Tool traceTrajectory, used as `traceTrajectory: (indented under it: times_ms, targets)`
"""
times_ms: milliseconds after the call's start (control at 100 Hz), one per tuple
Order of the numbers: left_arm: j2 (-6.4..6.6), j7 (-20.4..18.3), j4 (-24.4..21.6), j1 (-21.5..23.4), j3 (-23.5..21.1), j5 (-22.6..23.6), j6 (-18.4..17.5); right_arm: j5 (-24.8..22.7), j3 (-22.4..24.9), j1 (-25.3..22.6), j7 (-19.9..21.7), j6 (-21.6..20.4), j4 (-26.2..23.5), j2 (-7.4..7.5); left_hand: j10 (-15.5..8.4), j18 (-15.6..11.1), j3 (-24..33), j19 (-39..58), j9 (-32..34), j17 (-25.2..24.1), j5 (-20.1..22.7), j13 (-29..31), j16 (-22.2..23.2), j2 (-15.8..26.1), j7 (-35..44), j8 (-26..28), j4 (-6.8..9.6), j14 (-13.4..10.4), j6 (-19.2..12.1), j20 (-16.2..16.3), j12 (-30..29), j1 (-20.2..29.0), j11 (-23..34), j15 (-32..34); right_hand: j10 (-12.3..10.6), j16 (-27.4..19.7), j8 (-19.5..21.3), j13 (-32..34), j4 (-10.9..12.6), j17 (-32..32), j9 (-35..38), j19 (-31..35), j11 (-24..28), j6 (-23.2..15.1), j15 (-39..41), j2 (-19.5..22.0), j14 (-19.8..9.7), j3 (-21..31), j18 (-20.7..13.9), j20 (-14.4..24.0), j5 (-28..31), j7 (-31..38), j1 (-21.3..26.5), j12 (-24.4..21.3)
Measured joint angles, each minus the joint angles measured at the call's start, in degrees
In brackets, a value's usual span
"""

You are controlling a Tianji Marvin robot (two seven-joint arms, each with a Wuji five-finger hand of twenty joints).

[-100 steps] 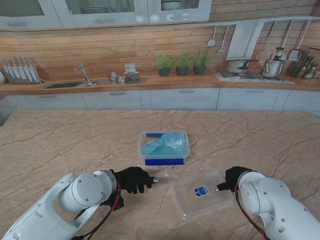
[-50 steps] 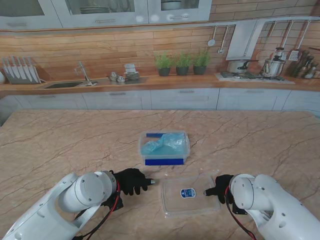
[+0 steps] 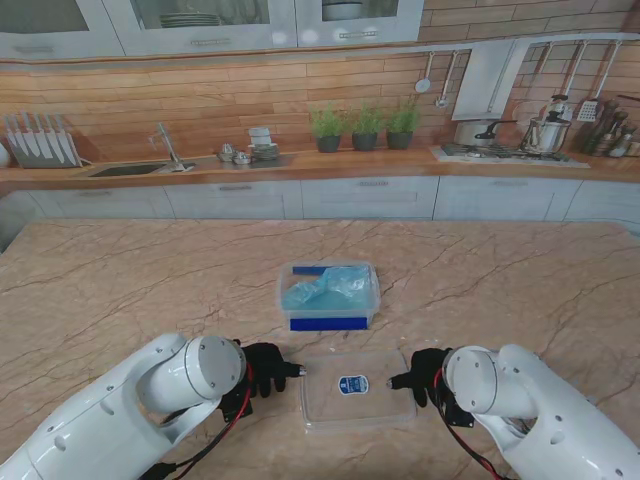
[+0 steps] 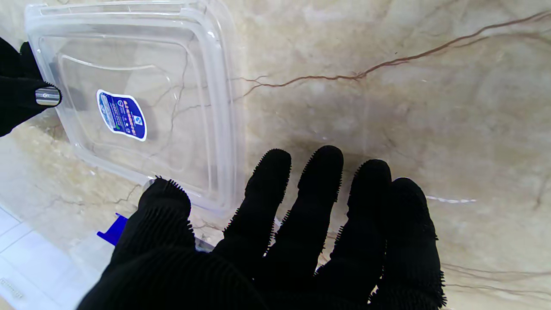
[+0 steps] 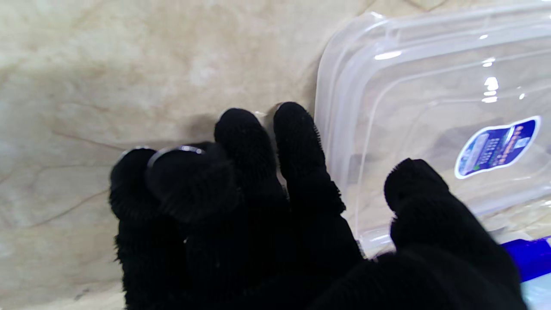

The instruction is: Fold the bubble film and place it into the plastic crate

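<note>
The clear plastic crate [image 3: 328, 298] stands mid-table with the pale blue bubble film [image 3: 326, 286] bunched inside it. Its clear lid [image 3: 358, 390], marked by a blue sticker, lies flat on the table nearer to me than the crate. My left hand [image 3: 268, 365] is open at the lid's left edge, fingers spread [image 4: 275, 189] just short of the lid [image 4: 129, 107]. My right hand [image 3: 420, 375] is open, its fingertips [image 5: 297, 129] against the right edge of the lid [image 5: 430, 107] and its thumb over the rim. Neither hand holds anything.
The marble table top [image 3: 120, 290] spreads wide on both sides. A kitchen counter with sink, plants and stove runs along the far wall [image 3: 320, 165]. A blue corner of the crate [image 4: 112, 230] shows beside my left thumb.
The lid has slid left across the table with my right hand against its edge, and now lies in front of the crate. My left hand shifted slightly towards it.
</note>
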Motion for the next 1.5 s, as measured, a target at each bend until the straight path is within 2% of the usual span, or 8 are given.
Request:
traceTrajectory:
  times_ms: [150, 250, 470, 730, 910, 990, 1320, 1500]
  targets:
    - [-0.34, 0.1, 1.4, -3.0, 2.9, -1.8, 2.0, 2.2, -1.6, 1.1, -0.5, 0.5, 0.0, 0.01, 1.5, 0.3, 0.0, 0.0, 0.1, 0.7, 0.0, 0.6, 0.1, 0.6, 0.0, -0.1, 0.0, 0.2, 0.6, 0.0, 0.2, 0.0, 1.1, 0.6, 0.0, -0.1, 0.0, 0.0, 1.2, 0.0, 0.0, 0.0, 0.0, 0.0, 0.0, 0.0, 0.0, -0.2, 0.0, 0.0, -0.1, -1.0, 0.0, 0.0]
    - [-0.9, 0.9, 2.5, -3.5, 2.9, -3.9, 2.5, 4.5, -3.0, 2.2, -1.1, 0.9, 0.5, 0.08, 2.0, 1.0, -0.1, 0.2, 0.7, 1.0, 1.0, 0.8, 0.8, 0.6, 0.3, 0.8, 0.0, 0.7, 5.2, 0.0, 0.2, -0.1, 2.1, 2.0, 0.2, -0.1, -0.1, -0.2, 1.2, -0.2, -0.3, 0.0, 0.0, 3.1, 0.0, 0.8, 0.1, -0.8, 0.0, -0.1, -0.1, -0.7, 0.1, 0.0]
    - [-1.56, 2.0, 3.1, -3.5, 2.6, -4.6, 3.5, 6.2, -5.5, 4.6, -1.7, 0.7, 1.9, 0.4, 2.0, 1.1, -0.5, 0.6, 1.1, 0.8, 1.5, 0.9, 0.9, 0.6, 1.7, 1.0, 0.0, 0.7, 8.0, 0.1, 0.2, -1.3, 3.0, 3.3, 1.0, -0.5, -1.6, -1.1, 1.5, -1.5, -1.4, 0.0, 0.0, 5.6, 0.0, 1.8, 0.5, -1.1, 0.1, -0.6, 0.1, -2.2, 0.8, -0.5]
    - [-1.59, 2.7, 2.4, -2.0, 1.1, -2.1, 4.7, 8.0, -8.5, 7.4, -2.3, 1.2, 3.1, 0.46, 2.0, 1.1, -0.5, 0.6, 1.1, 0.6, 1.8, 0.8, 0.9, 0.6, 1.8, 0.9, 0.0, 0.7, 7.5, 0.1, 0.2, -1.3, 3.3, 2.9, 1.0, -0.5, -1.7, -1.2, 1.5, -1.6, -1.4, 0.0, 0.0, 5.6, 0.0, 1.8, 0.6, -1.3, 0.1, -0.6, 0.2, -3.4, 0.8, -0.5]
    - [-1.59, 2.9, 2.1, -1.1, -0.1, -1.7, 5.6, 7.1, -8.8, 8.0, -2.0, 2.3, 3.5, 0.16, 0.3, 1.2, -0.5, 0.6, 1.8, 1.3, 1.8, 1.6, 0.9, 0.6, 2.2, 0.9, 0.0, 0.7, 3.2, 0.1, 0.0, -1.3, 3.3, 2.6, 1.0, -0.6, 0.3, -1.2, 1.5, -1.6, -1.4, 0.0, 0.0, 2.7, 0.0, 1.8, 0.6, -1.8, 0.1, -0.6, 0.2, -3.3, 0.7, -0.5]
    - [-1.93, 4.4, 2.0, 0.1, -1.3, -1.6, 5.8, 6.4, -8.2, 7.7, -1.9, 2.7, 3.5, -0.08, 0.3, 1.5, -0.5, 0.6, 2.9, 2.2, 1.8, 2.8, 0.9, 0.6, 2.6, 0.9, 0.0, 0.7, 1.5, 0.1, -0.6, -1.3, 3.3, 2.7, 1.0, -0.6, 1.4, -1.2, 1.5, -1.6, -1.4, 0.0, 0.0, 1.1, 0.0, 1.8, 0.6, -1.6, 0.1, -0.6, -0.5, -3.7, 0.1, -0.5]
    - [-3.86, 10.6, 3.2, 1.4, -1.6, -0.5, 7.5, 4.5, -7.8, 7.1, -5.7, 5.3, 3.8, -0.66, 0.2, 3.4, -0.5, 2.3, 8.8, 8.3, 4.8, 9.3, -1.0, 0.5, 9.2, 1.5, 0.0, 0.7, 0.9, 1.6, -2.6, -1.4, 5.8, 5.1, 1.7, -0.6, 2.9, -3.2, 1.6, -3.6, -4.2, 0.0, 0.6, 0.2, 0.0, 1.7, 0.7, -0.3, 0.1, -0.7, -0.5, -2.2, -1.4, -0.6]
    - [-4.81, 12.4, 4.3, 0.8, -0.9, -0.8, 8.4, 8.2, -10.3, 8.6, -9.7, 8.7, 4.2, -0.78, 0.2, 4.0, -0.5, 2.7, 10.0, 9.9, 5.6, 11.2, -1.4, 0.5, 10.5, 2.1, 0.0, 0.8, 0.9, 2.2, -2.9, -1.4, 6.5, 5.6, 3.8, -0.7, 3.0, -7.0, 1.5, -7.3, -9.1, 0.0, 0.6, 6.7, -0.3, 0.5, 1.4, 2.2, 0.1, -1.4, -2.8, -2.0, -5.0, -0.6]
